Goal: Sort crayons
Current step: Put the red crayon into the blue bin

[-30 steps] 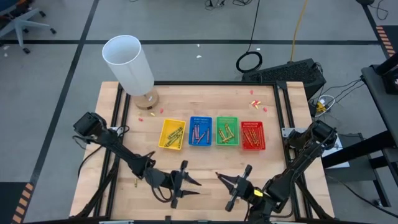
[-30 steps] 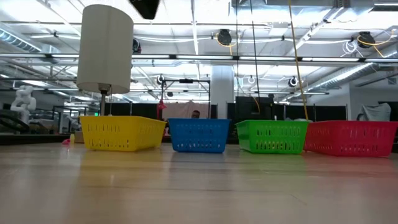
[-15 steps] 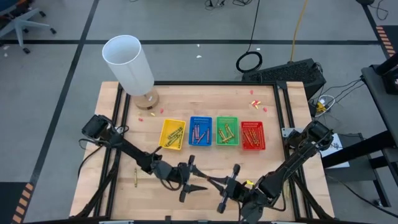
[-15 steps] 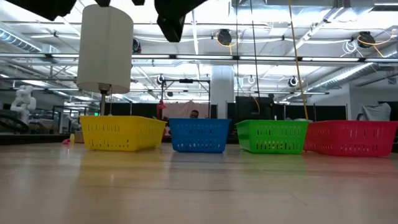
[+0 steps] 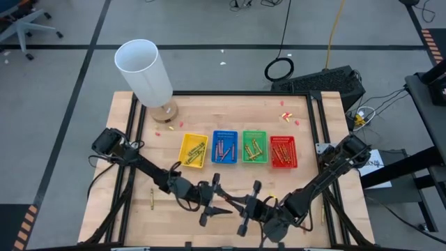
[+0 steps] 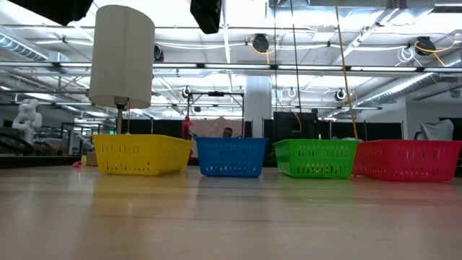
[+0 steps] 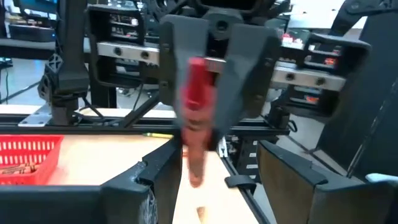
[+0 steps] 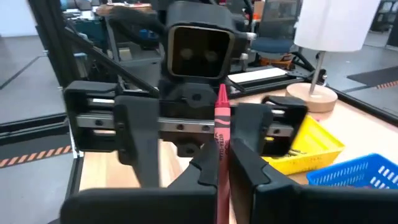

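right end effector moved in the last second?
Yes. In the high view the right end effector has shifted left toward the left end effector, from below the red tray to below the green tray.

A red crayon (image 8: 221,143) with a black-printed label stands between the black fingers of the right end effector (image 8: 221,193); the left end effector (image 5: 221,200) is black as well. On the pale wooden tabletop (image 5: 230,115) sit four slotted trays: yellow (image 5: 193,150), blue (image 5: 224,148), green (image 5: 254,147) and red (image 5: 283,152) (each holding crayons of similar colour). The lamp (image 5: 144,72) has a white shade on a light wooden base. Tiny red-pink scraps (image 5: 167,130) dot the wood, and one yellow-green crayon (image 5: 152,199) lies apart.
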Controlling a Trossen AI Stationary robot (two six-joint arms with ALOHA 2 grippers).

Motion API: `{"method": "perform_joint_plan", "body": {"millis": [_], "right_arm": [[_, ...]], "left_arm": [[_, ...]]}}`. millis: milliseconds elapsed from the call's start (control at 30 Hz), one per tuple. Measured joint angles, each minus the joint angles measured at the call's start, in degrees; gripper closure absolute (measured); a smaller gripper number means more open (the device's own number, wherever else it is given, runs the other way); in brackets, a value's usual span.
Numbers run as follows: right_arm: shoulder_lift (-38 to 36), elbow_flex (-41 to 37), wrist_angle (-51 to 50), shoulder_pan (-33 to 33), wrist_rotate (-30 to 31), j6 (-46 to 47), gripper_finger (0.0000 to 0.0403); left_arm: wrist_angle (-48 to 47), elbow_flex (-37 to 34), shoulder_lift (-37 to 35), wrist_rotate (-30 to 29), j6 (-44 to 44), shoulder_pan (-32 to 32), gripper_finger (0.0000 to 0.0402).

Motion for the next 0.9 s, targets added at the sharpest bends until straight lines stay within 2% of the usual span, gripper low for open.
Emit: {"method": "perform_joint_plan", "body": {"millis": [233,567,733,900], "right_arm": [[0.2,0.0,1.7,-0.6,-0.6,-3.2,0.0403],[0.2,0.0,3.6,-0.6,-1.7,-5.6,0.0403],[0.2,0.0,3.6,-0.6,-1.7,-5.2,0.0401],[0.2,0.0,3.2,-0.1,-1.9,-2.8,0.0368]], "left_arm": [[-1.1,0.0,0.0,0.0,-0.1,0.1,0.0213],[-2.1,0.0,0.0,-0.1,0.3,0.4,0.0325],[-2.6,0.0,0.0,2.3,0.3,1.0,0.0381],[-5.0,0.1,0.0,2.9,-0.3,1.2,0.0387]]}}
